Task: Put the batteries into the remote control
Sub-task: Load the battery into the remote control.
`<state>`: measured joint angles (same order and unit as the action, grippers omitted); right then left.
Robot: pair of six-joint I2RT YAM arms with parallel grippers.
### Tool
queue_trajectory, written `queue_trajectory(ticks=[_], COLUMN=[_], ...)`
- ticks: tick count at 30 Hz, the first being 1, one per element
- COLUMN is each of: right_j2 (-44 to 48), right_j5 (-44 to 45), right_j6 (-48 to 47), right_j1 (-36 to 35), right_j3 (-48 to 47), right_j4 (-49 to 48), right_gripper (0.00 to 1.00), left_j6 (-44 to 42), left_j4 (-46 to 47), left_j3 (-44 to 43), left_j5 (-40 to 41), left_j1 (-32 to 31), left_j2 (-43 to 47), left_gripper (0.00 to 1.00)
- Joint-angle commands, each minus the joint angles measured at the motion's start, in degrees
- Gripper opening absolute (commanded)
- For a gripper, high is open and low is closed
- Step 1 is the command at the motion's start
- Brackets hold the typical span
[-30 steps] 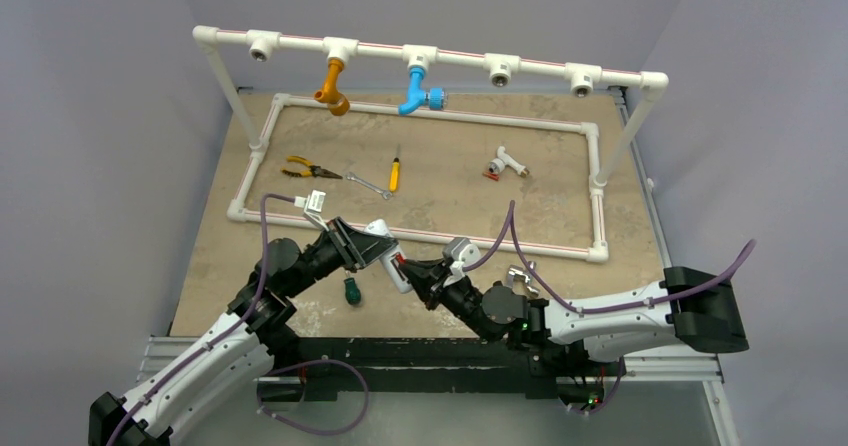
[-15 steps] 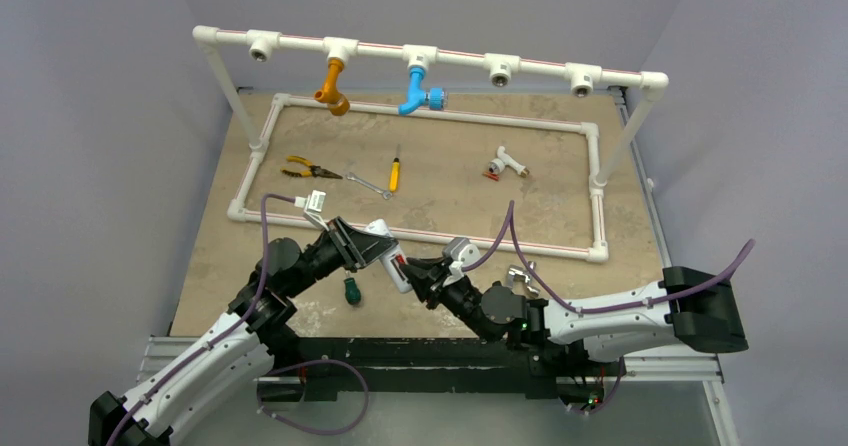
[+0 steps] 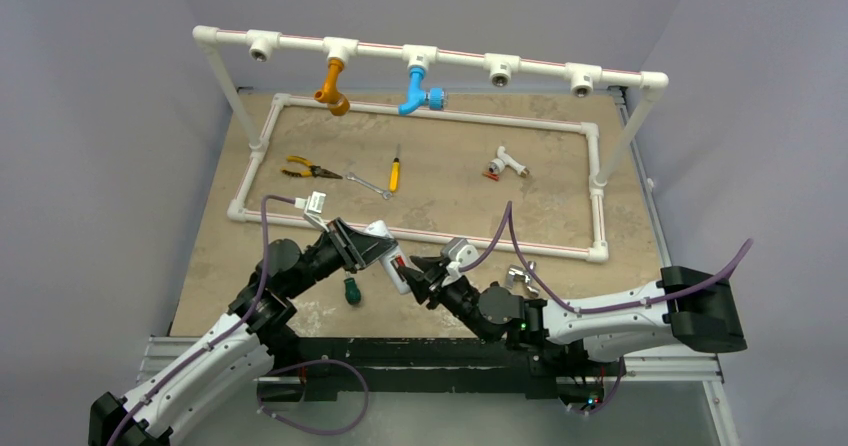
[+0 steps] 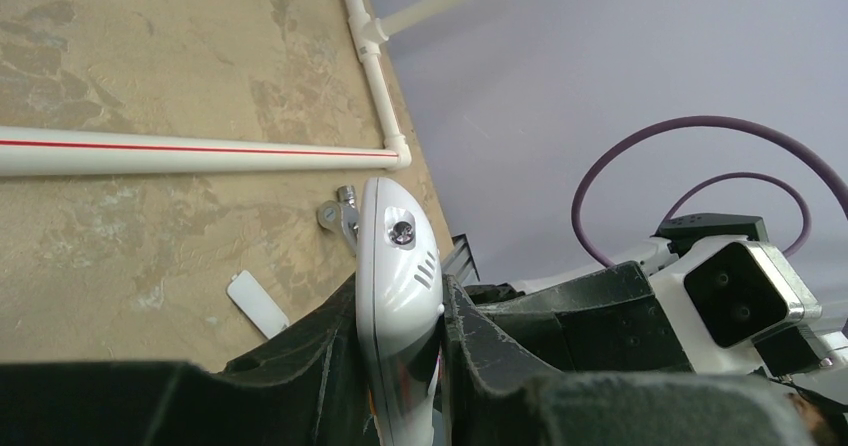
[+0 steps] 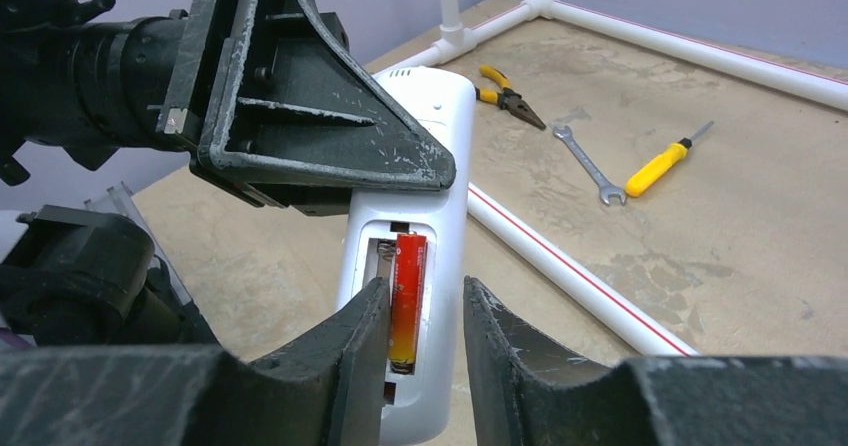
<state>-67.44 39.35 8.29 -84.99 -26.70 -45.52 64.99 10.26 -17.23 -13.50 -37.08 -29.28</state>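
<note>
Right wrist view: one battery (image 5: 408, 296) sits in the open bay on the remote control's (image 5: 440, 116) back, and the slot beside it looks empty.
Remote: up off the table (image 4: 120, 246), bay turned toward the right arm so it's reachable.
Left gripper (image 4: 398, 316): clamped on the remote, basically a vise.
Right gripper (image 5: 427, 301): jaws narrowly apart, straddling the battery, not squeezing it.
Cover (image 4: 257, 304): lying on the table, out of the way.

Bright, even, diffuse overhead light, only faint soft shadows on the table (image 3: 450, 201), mild sheen on the remote control (image 4: 395, 266), wrist views wide-angle with close foreground slightly soft.
</note>
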Motion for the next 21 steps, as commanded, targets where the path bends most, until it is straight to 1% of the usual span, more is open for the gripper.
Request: queue_trajectory(ticks=[1, 6, 11, 13, 15, 17, 19, 20, 21], right_j2=[1.43, 2.6, 5.04, 6.86, 8.64, 10.1, 13.3, 14.88, 16.42], right_j5=[-0.31, -3.43, -8.39, -9.99, -12.67, -17.08, -23.74, -32.18, -38.71], right_j6=[-1.57, -4.26, -10.59, -13.2, -15.96, -19.38, -22.02, -22.26, -22.36], right_j1=[0.27, 0.34, 0.32, 0.36, 0.79, 1.5, 3.82, 6.43, 9.23], right_j3=[0.17, -0.32, -1.82, -2.63, -4.38, -6.14, -7.23, -7.38, -7.4], right_j4=[0.16, 0.5, 0.93, 2.75, 8.12, 14.27, 20.46, 23.91, 27.74], right_gripper=[0.33, 0.38, 0.42, 0.46, 0.46, 0.46, 0.45, 0.44, 0.43], left_j6=[0.79, 0.75, 0.25, 0.14, 0.05, -0.16, -0.53, -0.59, -0.55], left_j4=[3.75, 3.72, 3.97, 4.11, 4.44, 4.9, 5.41, 5.8, 6.69], left_j3=[0.17, 0.92, 1.24, 1.32, 1.33, 1.33, 1.12, 1.07, 1.18], left_j5=[-0.99, -0.89, -1.75, -2.32, -3.26, -4.87, -6.89, -7.65, -8.96], left_j1=[0.24, 0.19, 0.25, 0.2, 0.25, 0.2, 0.23, 0.2, 0.16], left_j2=[0.73, 0.53, -1.44, -1.99, -2.61, -3.35, -4.52, -5.02, -5.65], left_gripper=[0.0, 0.0, 0.0, 0.0, 0.0, 0.0, 0.0, 0.0, 0.0])
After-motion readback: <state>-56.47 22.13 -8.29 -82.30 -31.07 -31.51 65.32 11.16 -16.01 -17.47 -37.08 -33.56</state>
